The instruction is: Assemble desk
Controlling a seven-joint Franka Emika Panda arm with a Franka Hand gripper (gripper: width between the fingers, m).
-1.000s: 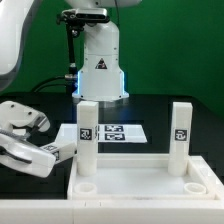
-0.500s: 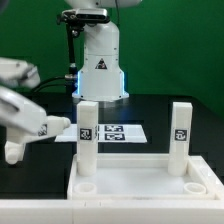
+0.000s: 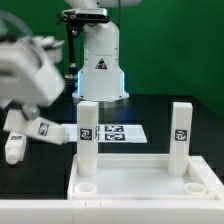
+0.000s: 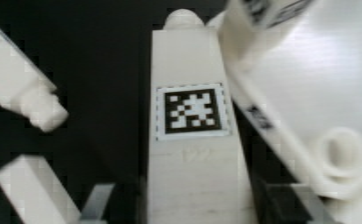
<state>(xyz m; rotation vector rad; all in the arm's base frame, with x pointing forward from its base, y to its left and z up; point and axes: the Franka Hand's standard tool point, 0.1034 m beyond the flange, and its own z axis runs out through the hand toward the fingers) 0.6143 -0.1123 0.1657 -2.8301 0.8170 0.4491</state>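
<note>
The white desk top [image 3: 140, 182] lies at the front with two white legs standing in its far corner sockets, one on the exterior view's left [image 3: 87, 135] and one on the right [image 3: 180, 135]. My gripper [image 3: 22, 117] is at the exterior view's left, blurred. It is shut on a third tagged leg [image 3: 52, 131] that lies nearly level and points at the left upright leg. In the wrist view this leg [image 4: 192, 110] runs straight out between my fingers [image 4: 101, 200], with the desk top's rim [image 4: 320, 70] beside it. A fourth leg [image 3: 13, 149] lies below the gripper.
The marker board [image 3: 118, 132] lies flat behind the desk top. The white cone-shaped robot base [image 3: 100, 65] stands at the back, in front of a green backdrop. In the wrist view, other white leg parts [image 4: 27, 85] lie on the black table beside the held leg.
My gripper has risen from low at the left and turned. The leg it holds has swung up and now points toward the left upright leg.
</note>
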